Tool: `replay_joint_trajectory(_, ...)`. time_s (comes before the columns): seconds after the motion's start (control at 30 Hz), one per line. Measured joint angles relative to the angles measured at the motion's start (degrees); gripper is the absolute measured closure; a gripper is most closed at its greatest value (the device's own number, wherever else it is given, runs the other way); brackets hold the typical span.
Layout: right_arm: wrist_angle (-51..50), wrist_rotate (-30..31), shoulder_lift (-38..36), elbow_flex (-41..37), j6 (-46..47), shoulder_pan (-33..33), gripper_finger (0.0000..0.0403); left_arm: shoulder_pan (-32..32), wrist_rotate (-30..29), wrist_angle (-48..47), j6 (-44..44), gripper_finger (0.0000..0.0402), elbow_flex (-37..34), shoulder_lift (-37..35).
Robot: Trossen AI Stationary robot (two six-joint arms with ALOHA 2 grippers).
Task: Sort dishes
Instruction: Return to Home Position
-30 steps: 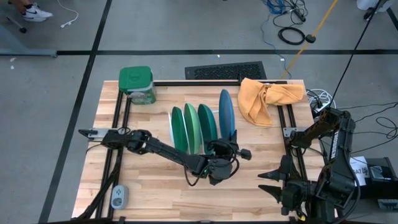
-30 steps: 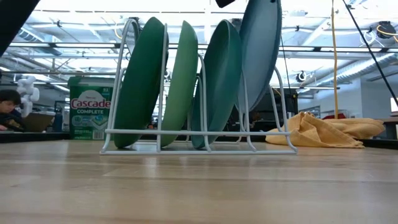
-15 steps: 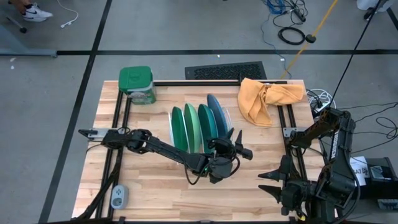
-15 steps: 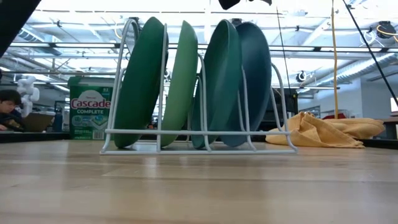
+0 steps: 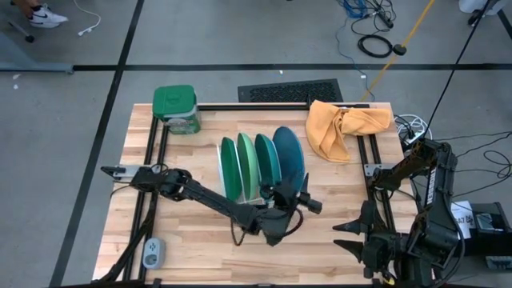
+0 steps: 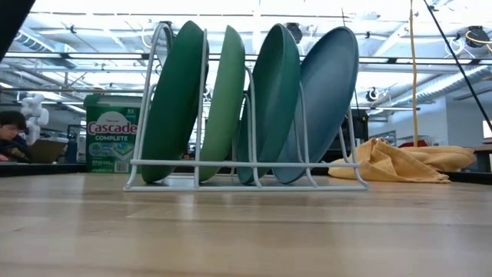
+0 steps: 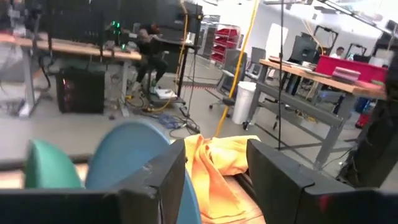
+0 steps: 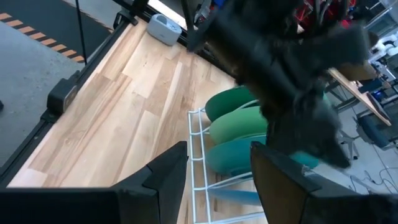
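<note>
High view: all four plates stand on edge in the white wire rack (image 6: 204, 115) at the middle of the counter (image 5: 192, 248). In the low view they run in a row: the dark green plate (image 6: 175, 100) at one end, then the light mint green plate (image 6: 224, 100), the teal plate (image 6: 273, 100), and the blue plate (image 6: 323, 100) in the end slot, on the side toward the orange cloth (image 6: 392, 163). The first three stand close to upright. The blue plate leans, its top tipped away from the teal one toward the cloth. Nothing touches its rim in the low view.

The left gripper (image 5: 306, 196) hangs over the counter just beside the blue plate, on the rack's near side. Its fingers (image 7: 168, 177) are partly open with nothing between them, and the cloth shows through the gap. The right gripper (image 5: 342, 236) waits at the counter's near right corner, well apart from the rack, its fingers (image 8: 168, 168) also partly open and empty. A green-lidded container (image 5: 176, 104) sits at the far left corner.
</note>
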Motion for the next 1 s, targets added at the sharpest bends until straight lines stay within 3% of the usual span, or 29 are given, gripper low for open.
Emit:
replay_joint_trajectory(0.13, 0.02, 1.14, 0.0, 0.0, 0.07, 1.2, 0.0234, -2.13, 0.53, 5.26, 12.75, 0.023, 0.0, -2.2)
replay_joint_trajectory(0.33, 0.61, 6.46, -0.02, 0.02, 0.07, 3.75, 0.0234, -7.01, 12.02, 9.73, 30.59, 0.023, 0.0, -6.5)
replay_joint_trajectory(0.43, 0.71, 6.95, -0.02, 0.02, 0.09, 4.76, 0.0234, -10.12, 14.27, 9.65, 37.82, 0.0238, 0.0, -8.89)
replay_joint_trajectory(0.53, 1.57, 7.71, -0.02, 0.02, 0.07, 5.46, 0.0234, -13.24, 14.37, 9.67, 45.69, 0.0273, 0.0, -10.9)
replay_joint_trajectory(0.63, 1.7, 7.85, -0.02, 0.02, 0.29, 5.6, 0.0234, -15.98, 12.29, 9.6, 53.09, 0.0339, 0.0, -12.13)
replay_joint_trajectory(0.73, 1.68, 7.87, -0.02, 0.02, 0.81, 5.6, 0.0242, -17.49, 9.47, 9.51, 57.02, 0.0391, -0.01, -12.91)
replay_joint_trajectory(0.9, 1.57, 7.82, -0.02, 0.02, 1.62, 5.57, 0.0282, -18.86, 8.87, 9.5, 57.47, 0.0399, -4.14, -15.0)
replay_joint_trajectory(1.0, 1.41, 7.76, -0.02, 0.02, 2.61, 5.57, 0.0314, -19.51, 11.41, 9.39, 54.9, 0.04, -8.81, -17.01)
